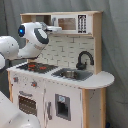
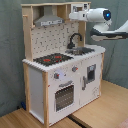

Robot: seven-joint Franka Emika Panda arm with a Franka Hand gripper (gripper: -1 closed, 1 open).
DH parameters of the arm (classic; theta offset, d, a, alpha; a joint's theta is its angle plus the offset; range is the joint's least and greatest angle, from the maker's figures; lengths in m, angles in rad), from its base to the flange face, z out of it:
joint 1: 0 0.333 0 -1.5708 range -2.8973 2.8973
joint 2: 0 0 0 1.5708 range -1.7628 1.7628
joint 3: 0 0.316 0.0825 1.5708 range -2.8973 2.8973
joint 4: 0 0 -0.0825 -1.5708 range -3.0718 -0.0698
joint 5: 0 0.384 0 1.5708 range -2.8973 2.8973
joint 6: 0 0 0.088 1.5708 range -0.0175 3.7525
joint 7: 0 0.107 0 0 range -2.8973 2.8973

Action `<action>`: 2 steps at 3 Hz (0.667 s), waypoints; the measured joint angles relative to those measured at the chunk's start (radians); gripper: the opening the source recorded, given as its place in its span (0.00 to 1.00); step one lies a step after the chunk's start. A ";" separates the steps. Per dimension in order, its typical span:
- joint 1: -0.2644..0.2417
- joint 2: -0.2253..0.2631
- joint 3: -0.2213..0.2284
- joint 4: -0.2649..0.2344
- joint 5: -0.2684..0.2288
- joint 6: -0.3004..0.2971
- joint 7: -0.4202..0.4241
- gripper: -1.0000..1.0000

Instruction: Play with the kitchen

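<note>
The kitchen (image 1: 65,95) (image 2: 50,80) is a tall white and light-wood toy unit. Its red-ringed black stovetop (image 1: 36,66) (image 2: 52,59) lies beside a sink (image 1: 70,74) (image 2: 82,50) with a black faucet (image 1: 84,59) (image 2: 75,39). An oven door (image 1: 27,104) (image 2: 64,96) is in the front and a grey hood (image 2: 49,21) hangs above the stovetop. My gripper (image 1: 56,29) (image 2: 74,15) is up at the top shelf, right beside the small microwave (image 1: 70,23) (image 2: 80,7). It points sideways at the microwave.
My white arm (image 1: 12,47) (image 2: 107,32) reaches in high above the counter. A grey curtain (image 1: 115,45) hangs behind the unit, which stands on a wooden tabletop (image 2: 102,107). Part of my white base (image 1: 10,112) fills the first exterior view's lower left.
</note>
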 joint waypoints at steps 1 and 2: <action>0.069 -0.002 -0.054 -0.043 0.000 0.016 -0.018 0.00; 0.136 -0.013 -0.108 -0.087 -0.001 0.028 -0.038 0.00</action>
